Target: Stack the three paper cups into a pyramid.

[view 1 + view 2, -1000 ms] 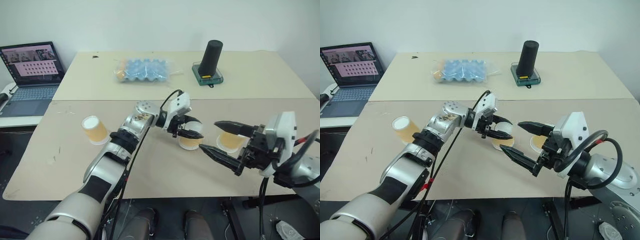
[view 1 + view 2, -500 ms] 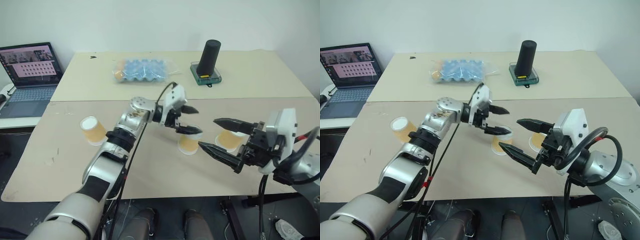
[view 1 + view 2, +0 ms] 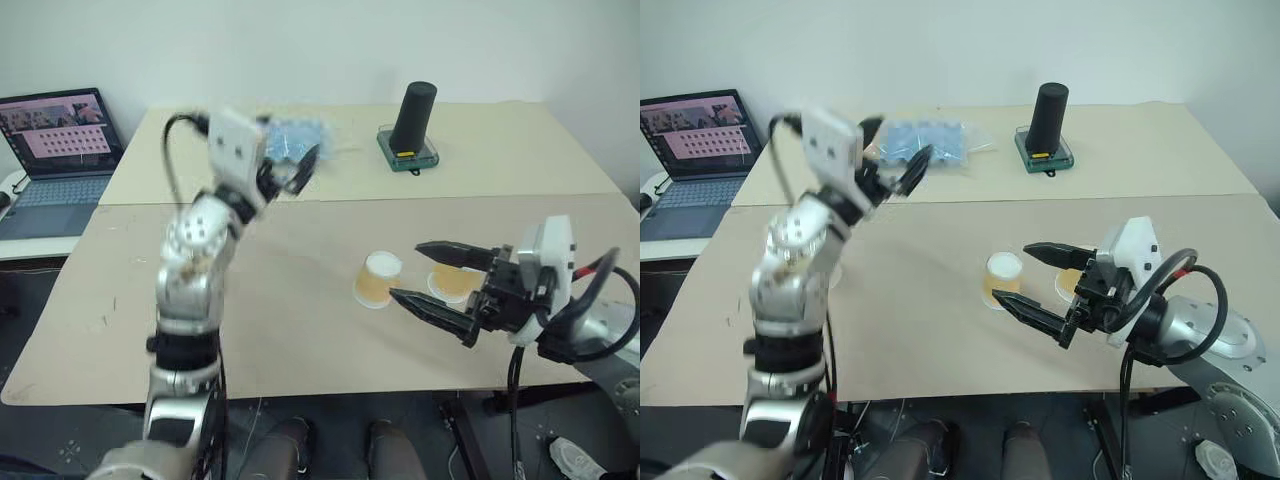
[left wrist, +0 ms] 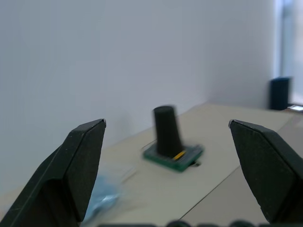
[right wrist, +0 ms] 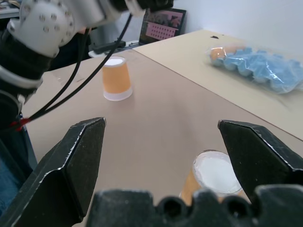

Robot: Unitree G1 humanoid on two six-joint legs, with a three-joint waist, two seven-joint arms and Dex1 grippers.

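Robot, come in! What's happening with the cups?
Both grippers, left and right, open, empty. Two cups upside down, side by side. Nothing stacked yet.

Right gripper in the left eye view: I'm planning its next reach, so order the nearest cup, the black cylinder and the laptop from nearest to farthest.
From the right gripper:
1. Cup, just beside its fingertips.
2. Black cylinder, on the far table.
3. Laptop, far left edge.
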